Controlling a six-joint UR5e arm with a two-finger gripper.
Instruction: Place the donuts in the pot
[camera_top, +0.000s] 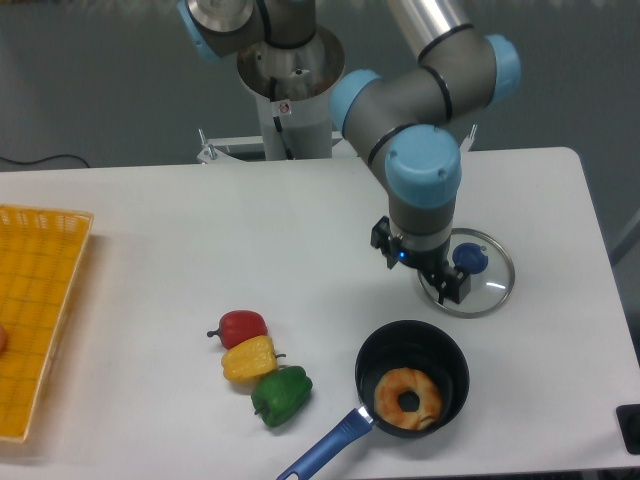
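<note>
Gripper (428, 283) up above the pot (412, 342), over the table (200, 240) between the pot's far rim and the glass lid (480, 280) — carrying nothing. Fingers seen nearly end-on from this angle, but spread wide open. Nothing visible between them, at any rate.

Donut (408, 397) lying flat on the pot's floor, hole up, pale glaze streaks showing, sitting toward the near side and fully inside the black rim. Blue handle (325, 452) pointing down toward the near-left table edge. Clear air between tool and donut, no contact at all.

Judging by that layout — main job looks done. One donut in view, and already in the pot. No second donut anywhere on the table as far as can be seen. Left over, probably only pulling the arm clear.

Elsewhere: red pepper (240, 326), yellow pepper (249, 358) and green pepper (281, 394) bunched in a touching line left of the pot, well apart from it. Yellow basket (40, 300) at the far left edge, partly out of shot.
</note>
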